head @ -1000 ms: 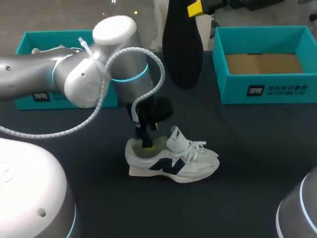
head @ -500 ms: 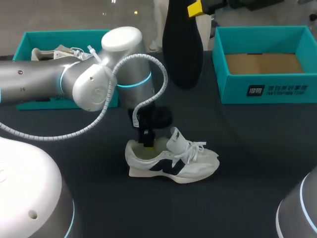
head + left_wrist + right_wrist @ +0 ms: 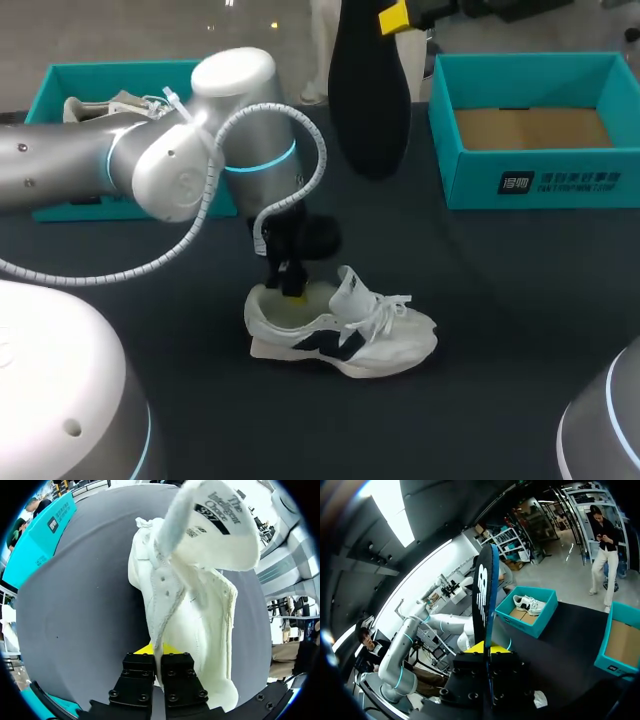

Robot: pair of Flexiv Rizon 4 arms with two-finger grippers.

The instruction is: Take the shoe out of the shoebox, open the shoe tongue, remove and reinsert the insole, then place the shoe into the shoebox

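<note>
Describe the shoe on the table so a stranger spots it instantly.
On the dark table, in front of the two teal boxes, lies a white sneaker with a navy side mark. Unlike the boxed shoe, the left gripper grips its collar.

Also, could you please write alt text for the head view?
The left claw grips the collar of a white sneaker standing on the dark table, while the right claw holds a black insole aloft. Behind sit a left shoebox and a right shoebox, both teal.
</note>
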